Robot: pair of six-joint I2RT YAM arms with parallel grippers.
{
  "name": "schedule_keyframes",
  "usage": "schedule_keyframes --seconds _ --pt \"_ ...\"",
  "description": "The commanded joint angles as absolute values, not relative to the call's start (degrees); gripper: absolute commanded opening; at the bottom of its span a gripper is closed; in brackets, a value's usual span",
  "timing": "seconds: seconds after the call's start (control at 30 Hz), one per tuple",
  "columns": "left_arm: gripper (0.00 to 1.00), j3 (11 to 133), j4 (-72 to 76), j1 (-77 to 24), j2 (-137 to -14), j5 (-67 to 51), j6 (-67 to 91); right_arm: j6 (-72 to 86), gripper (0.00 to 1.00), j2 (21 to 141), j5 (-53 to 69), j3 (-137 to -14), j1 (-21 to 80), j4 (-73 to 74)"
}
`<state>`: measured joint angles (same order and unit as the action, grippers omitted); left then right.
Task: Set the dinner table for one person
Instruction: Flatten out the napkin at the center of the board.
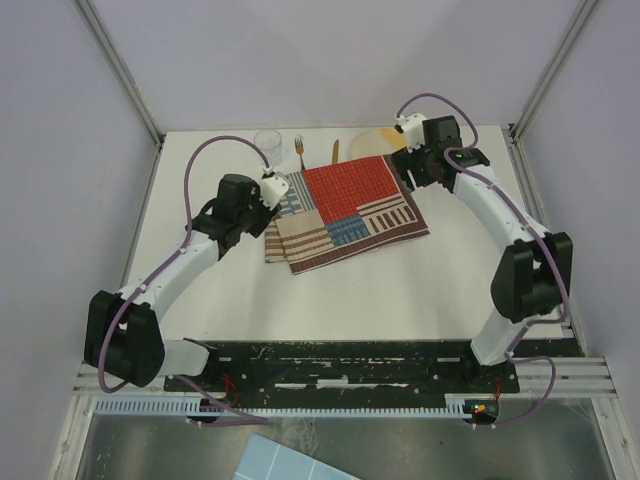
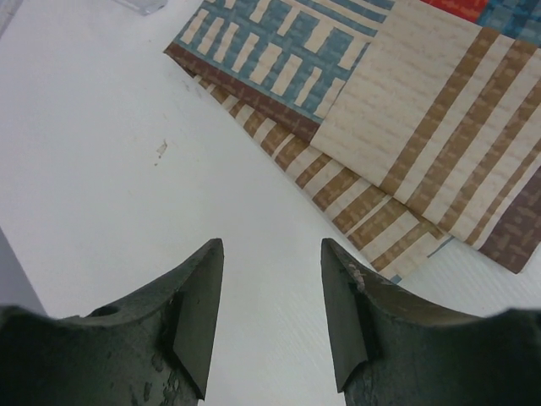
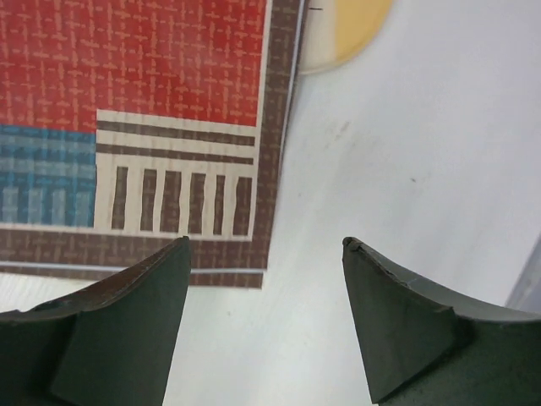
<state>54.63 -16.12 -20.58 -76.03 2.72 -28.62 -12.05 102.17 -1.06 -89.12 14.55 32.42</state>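
The dinner table (image 1: 400,290) is a large white top. A red, blue and beige patchwork placemat (image 1: 345,205) lies askew at its middle back, its left part doubled over in two layers (image 2: 397,127). My left gripper (image 1: 270,208) is open and empty (image 2: 272,254), over bare table just off the mat's left corner. My right gripper (image 1: 408,172) is open and empty (image 3: 266,245), over the mat's right edge (image 3: 169,127). A yellow plate (image 1: 378,139) lies partly under the mat's far corner and also shows in the right wrist view (image 3: 355,25).
A clear glass (image 1: 268,143), a fork (image 1: 299,152) and a knife (image 1: 336,152) lie along the back of the table, behind the mat. Grey walls with metal posts close in the back and sides.
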Motion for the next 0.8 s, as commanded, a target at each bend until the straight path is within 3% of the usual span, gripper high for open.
schedule_keyframes --seconds 0.0,0.27,0.77 --pt "0.57 54.3 -13.5 -20.4 -78.5 -2.1 -22.7 -13.3 0.81 90.1 -1.8 -84.8 13.1 34.1" --pt "0.57 58.1 -17.1 -20.4 -89.3 -10.2 -16.0 -14.2 0.85 78.1 -2.1 -79.5 10.8 37.4" --pt "0.59 57.4 -13.6 -20.4 -94.6 -19.4 -7.1 -12.3 0.86 74.8 -2.0 -76.2 9.0 38.4"
